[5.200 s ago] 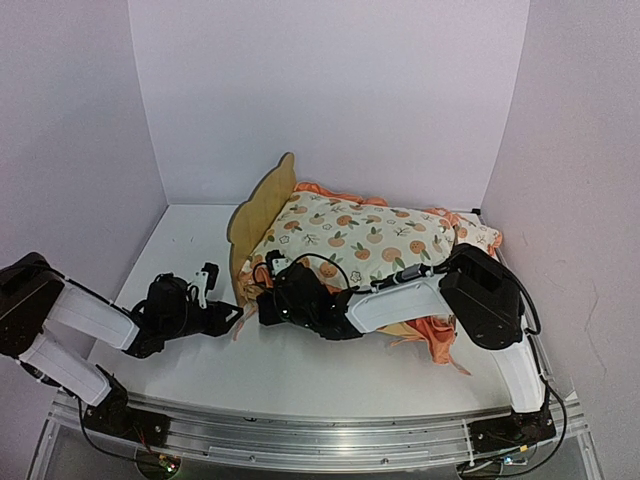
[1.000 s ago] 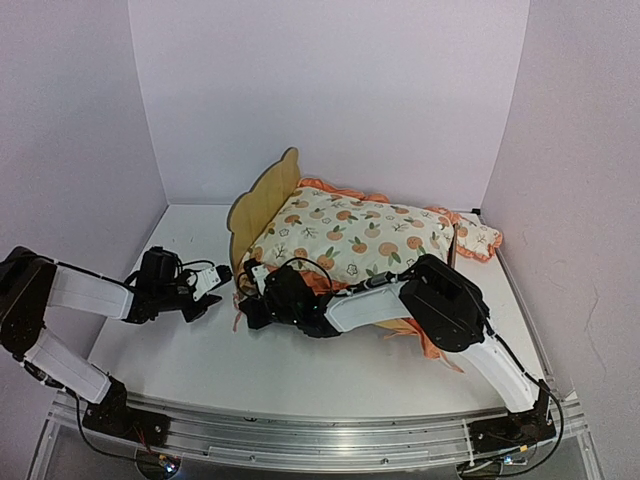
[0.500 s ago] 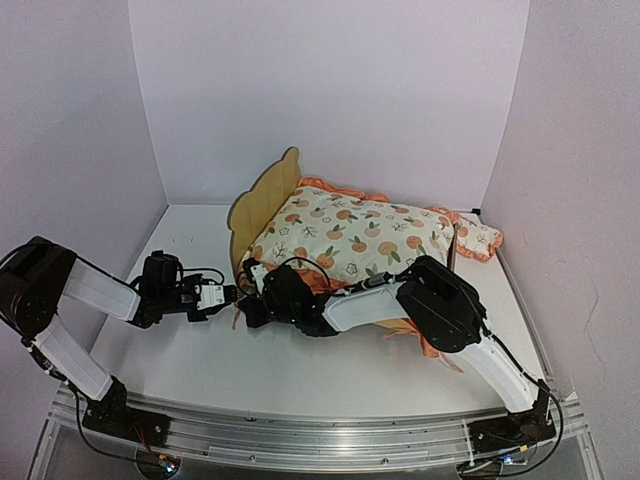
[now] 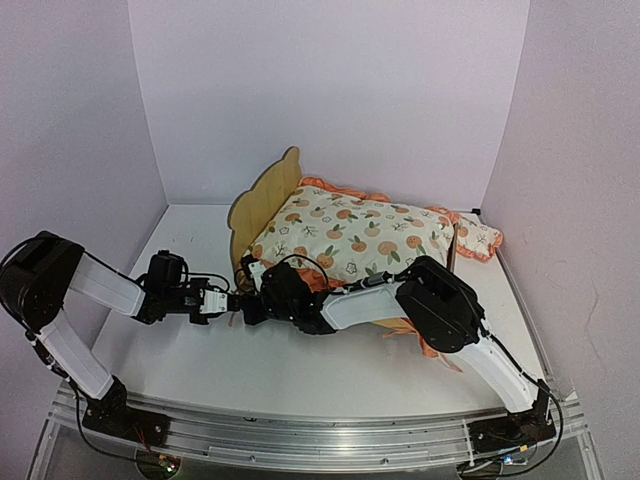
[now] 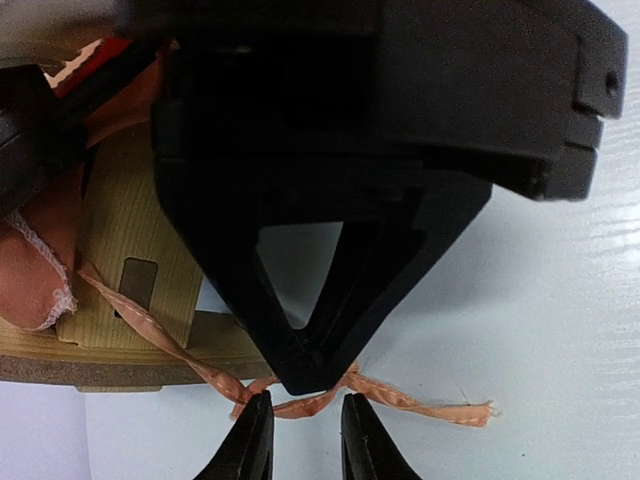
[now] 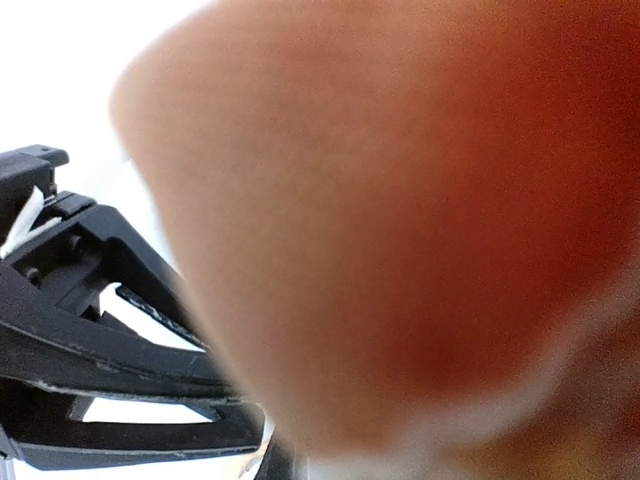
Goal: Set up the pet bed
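Pet bed (image 4: 262,195) corner sits just beyond the left hand's (image 4: 232,299) parted fingertips (image 5: 255,445).

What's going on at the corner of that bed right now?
Both arms work at the near-left corner of the wooden pet bed, which already carries the fruit-print cushion. The right gripper is shut, its tip down on an orange ribbon beside the frame. The left gripper straddles that ribbon, jaws slightly apart.
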Robot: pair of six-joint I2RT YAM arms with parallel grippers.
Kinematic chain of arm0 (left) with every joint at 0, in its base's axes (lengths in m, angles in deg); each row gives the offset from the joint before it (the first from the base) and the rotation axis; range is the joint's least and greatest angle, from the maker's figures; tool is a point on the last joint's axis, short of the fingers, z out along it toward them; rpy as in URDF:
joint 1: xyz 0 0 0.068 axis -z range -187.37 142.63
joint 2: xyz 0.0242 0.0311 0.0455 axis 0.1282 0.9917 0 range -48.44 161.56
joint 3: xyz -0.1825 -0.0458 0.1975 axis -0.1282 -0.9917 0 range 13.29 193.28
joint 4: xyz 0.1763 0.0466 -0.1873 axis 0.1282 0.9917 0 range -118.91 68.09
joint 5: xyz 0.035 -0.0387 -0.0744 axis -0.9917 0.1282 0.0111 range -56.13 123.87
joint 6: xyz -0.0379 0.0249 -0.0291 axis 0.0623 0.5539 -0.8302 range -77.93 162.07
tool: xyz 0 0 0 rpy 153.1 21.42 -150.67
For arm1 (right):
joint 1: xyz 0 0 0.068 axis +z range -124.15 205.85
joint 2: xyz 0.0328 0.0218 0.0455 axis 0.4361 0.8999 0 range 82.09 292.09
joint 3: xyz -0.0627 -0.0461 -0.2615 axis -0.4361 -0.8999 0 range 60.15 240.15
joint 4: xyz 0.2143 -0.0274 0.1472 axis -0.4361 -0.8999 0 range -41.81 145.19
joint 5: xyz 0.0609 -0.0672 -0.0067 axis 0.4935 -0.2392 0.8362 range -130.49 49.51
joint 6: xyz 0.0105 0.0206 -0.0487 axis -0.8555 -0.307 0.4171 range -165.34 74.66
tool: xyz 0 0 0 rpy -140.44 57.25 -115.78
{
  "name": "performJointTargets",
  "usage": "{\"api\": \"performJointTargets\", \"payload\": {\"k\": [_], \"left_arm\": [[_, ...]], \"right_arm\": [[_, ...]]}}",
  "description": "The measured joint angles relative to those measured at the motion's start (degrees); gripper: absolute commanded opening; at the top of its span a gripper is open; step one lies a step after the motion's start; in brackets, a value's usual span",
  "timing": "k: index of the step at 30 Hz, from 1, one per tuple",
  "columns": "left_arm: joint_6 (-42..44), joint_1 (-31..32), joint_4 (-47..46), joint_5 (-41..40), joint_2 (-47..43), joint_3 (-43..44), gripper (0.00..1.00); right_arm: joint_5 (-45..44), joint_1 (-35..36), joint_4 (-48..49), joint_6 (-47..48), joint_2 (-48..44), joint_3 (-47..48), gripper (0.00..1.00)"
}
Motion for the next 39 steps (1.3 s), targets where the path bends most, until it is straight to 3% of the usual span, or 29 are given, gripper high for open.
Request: {"api": "performJointTargets", "payload": {"k": [11, 17, 28, 39], "left_arm": [[4.71, -6.48, 5.53, 5.72, 0.00, 5.42, 0.32], [9.49, -6.69, 5.12, 7.78, 1.88, 5.44, 0.32], [12.73, -6.69, 3.65, 8.97, 5.80, 7.88, 0.18], [14.64, -6.66, 3.97, 10.37, 5.92, 8.34, 0.17]], "right_arm": [[0.15, -0.09, -0.07, -0.02, 0.09, 0.22, 0.00], [0.20, -0.29, -0.20, 0.00, 0.31, 0.66, 0.00], [0.31, -0.42, -0.39, -0.02, 0.44, 1.16, 0.00], [0.44, -0.50, -0.37, -0.02, 0.44, 1.18, 0.00]]}}
